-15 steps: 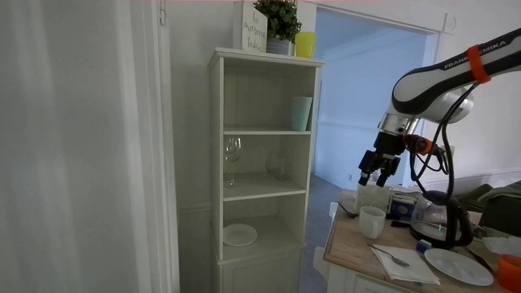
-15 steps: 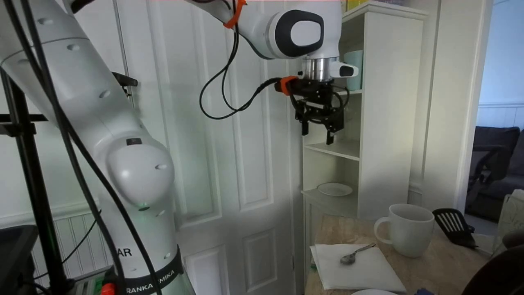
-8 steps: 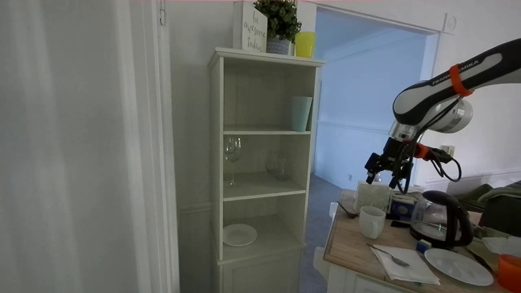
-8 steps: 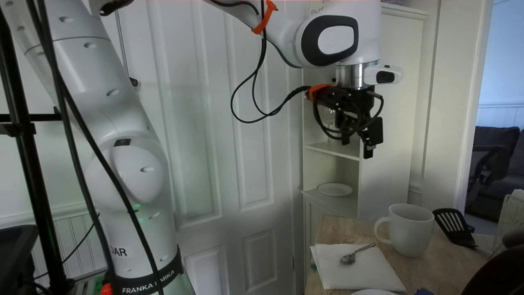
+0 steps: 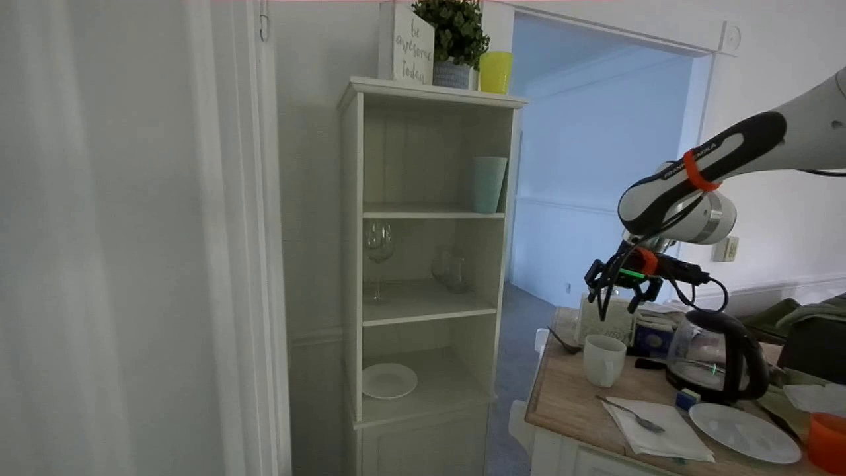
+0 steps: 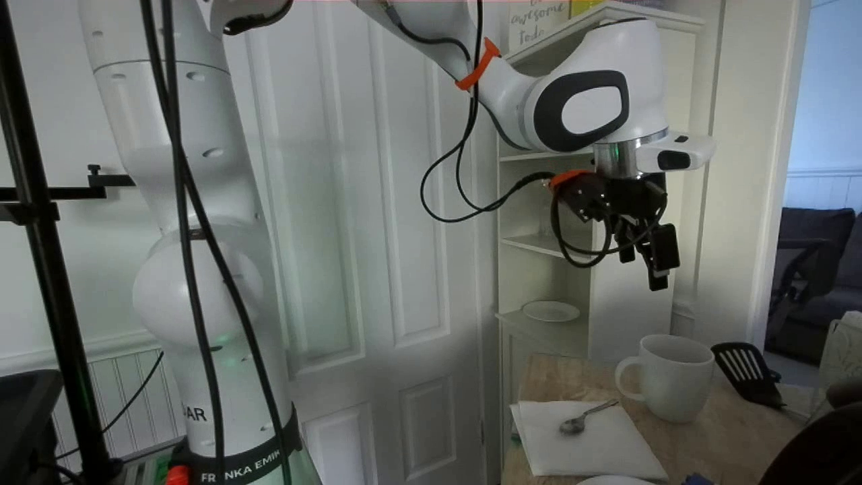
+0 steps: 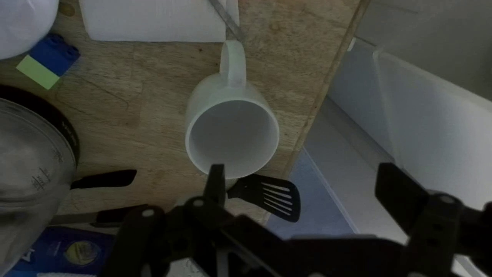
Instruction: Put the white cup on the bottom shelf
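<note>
The white cup [image 5: 602, 362] stands upright on the wooden table, its handle showing in an exterior view [image 6: 676, 380]. In the wrist view the cup [image 7: 233, 134] is seen from above, with its handle toward the top of the picture. My gripper [image 5: 611, 305] is open and empty, above the table and higher than the cup. In the wrist view the gripper [image 7: 301, 169] has its left finger overlapping the cup's rim, and the gap lies to the cup's right. The bottom shelf [image 5: 446, 390] holds a white plate [image 5: 388, 381] at its left; it also shows in an exterior view [image 6: 572, 340].
Beside the cup are a black spatula [image 7: 269, 192], a napkin [image 6: 592, 451] with a spoon, and a glass kettle [image 5: 704, 357]. A stemmed glass [image 5: 378, 244] stands on the middle shelf and a pale green tumbler [image 5: 489, 185] on the upper one.
My gripper has moved lower and away from in front of the shelf unit, toward the space above the cup, and its wrist has turned. The cup has not moved.
</note>
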Action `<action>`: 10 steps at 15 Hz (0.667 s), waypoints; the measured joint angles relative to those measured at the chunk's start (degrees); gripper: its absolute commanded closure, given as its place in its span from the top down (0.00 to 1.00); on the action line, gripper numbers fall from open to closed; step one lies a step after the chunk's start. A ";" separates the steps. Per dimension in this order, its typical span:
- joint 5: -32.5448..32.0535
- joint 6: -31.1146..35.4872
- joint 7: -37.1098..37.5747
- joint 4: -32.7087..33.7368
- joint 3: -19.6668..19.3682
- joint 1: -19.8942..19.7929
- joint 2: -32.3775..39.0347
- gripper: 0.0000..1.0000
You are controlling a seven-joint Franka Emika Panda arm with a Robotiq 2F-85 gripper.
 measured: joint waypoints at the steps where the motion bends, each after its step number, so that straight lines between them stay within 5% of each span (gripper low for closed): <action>1: -0.13 0.41 0.35 0.50 -0.03 -0.26 1.03 1.00; 10: -2.10 2.87 -2.62 2.68 -1.32 -1.65 7.28 1.00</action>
